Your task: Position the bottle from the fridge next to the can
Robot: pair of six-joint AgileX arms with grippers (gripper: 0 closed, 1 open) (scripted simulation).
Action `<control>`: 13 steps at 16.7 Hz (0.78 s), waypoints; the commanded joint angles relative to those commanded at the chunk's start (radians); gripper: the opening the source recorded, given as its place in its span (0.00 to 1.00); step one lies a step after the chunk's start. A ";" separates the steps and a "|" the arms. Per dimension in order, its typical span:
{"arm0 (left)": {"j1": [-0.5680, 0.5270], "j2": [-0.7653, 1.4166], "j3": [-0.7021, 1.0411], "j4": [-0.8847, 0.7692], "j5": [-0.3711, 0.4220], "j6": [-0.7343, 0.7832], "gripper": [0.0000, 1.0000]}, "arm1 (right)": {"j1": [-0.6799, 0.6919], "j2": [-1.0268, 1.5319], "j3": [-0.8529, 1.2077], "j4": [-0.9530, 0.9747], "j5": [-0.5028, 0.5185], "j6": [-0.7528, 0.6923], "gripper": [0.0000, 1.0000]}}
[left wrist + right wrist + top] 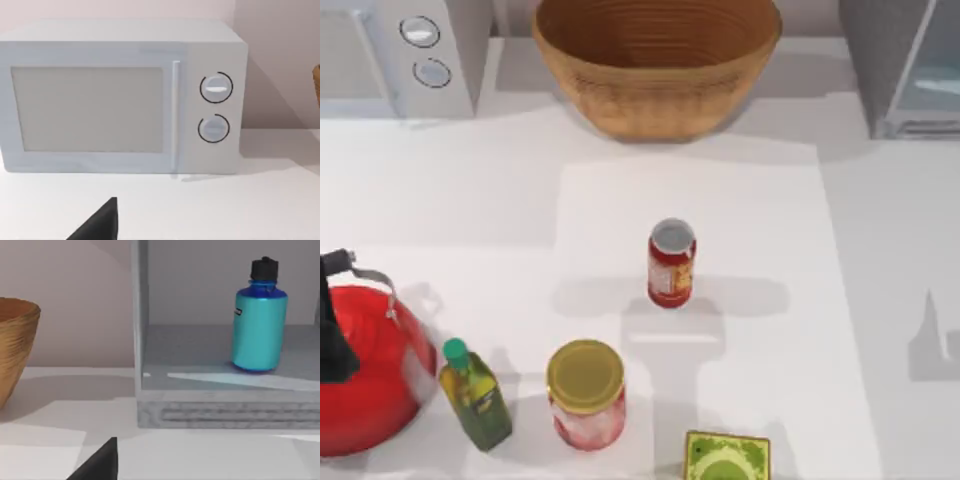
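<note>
Top view, going from the left: a red kettle (pixel 365 375) with a black handle is sitting at the left edge of the desk (pixel 880 330), and the white microwave (pixel 415 55) is standing at the back left corner. Just right of the kettle, a green-capped olive oil bottle (pixel 475 393) is standing beside a yellow-lidded glass jar (pixel 586 394). A wicker bowl (pixel 656 62) is resting at the back centre. The can (pixel 671 262) is standing upright near the middle of the desk, on a paler mat, well apart from the jar. A green-patterned box (pixel 726 457) is poking in at the front edge. The fridge (pixel 900 65) is occupying the back right corner.

In the left wrist view, the left arm is facing the microwave's door and two knobs. In the right wrist view, the right arm is facing the fridge's open interior, where the bottle (pixel 258 320) is standing upright on the fridge floor, with the bowl off to one side. Whether either arm's fingers are open or closed cannot be told; a dark wedge is showing at the lower edge of each wrist view.
</note>
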State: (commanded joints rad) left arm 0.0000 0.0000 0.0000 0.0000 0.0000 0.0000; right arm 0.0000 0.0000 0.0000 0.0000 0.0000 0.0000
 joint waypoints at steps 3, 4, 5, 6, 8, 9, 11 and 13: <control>0.000 0.000 0.000 0.000 0.000 0.000 1.00 | -0.002 0.010 0.008 0.009 -0.001 0.000 1.00; 0.000 0.000 0.000 0.000 0.000 0.000 1.00 | -0.007 0.031 0.024 0.026 -0.002 0.000 1.00; 0.000 0.000 0.000 0.000 0.000 0.000 1.00 | -0.012 0.062 0.047 0.051 -0.005 -0.001 1.00; 0.000 0.000 0.000 0.000 0.000 0.000 1.00 | -0.019 0.104 0.075 0.083 -0.009 -0.001 1.00; 0.000 0.000 0.000 0.000 0.000 0.000 1.00 | -0.036 0.220 0.145 0.161 -0.022 -0.001 1.00; 0.000 0.000 0.000 0.000 0.000 0.000 1.00 | -0.045 0.294 0.185 0.205 -0.030 -0.001 1.00; 0.000 0.000 0.000 0.000 0.000 0.000 1.00 | -0.065 0.472 0.272 0.303 -0.048 0.001 1.00; 0.000 0.000 0.000 0.000 0.000 0.000 1.00 | -0.086 0.682 0.366 0.408 -0.069 0.002 1.00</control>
State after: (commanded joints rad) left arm 0.0000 0.0000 0.0000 0.0000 0.0000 0.0000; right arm -0.0859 0.6823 0.3660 0.4084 -0.0693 0.0022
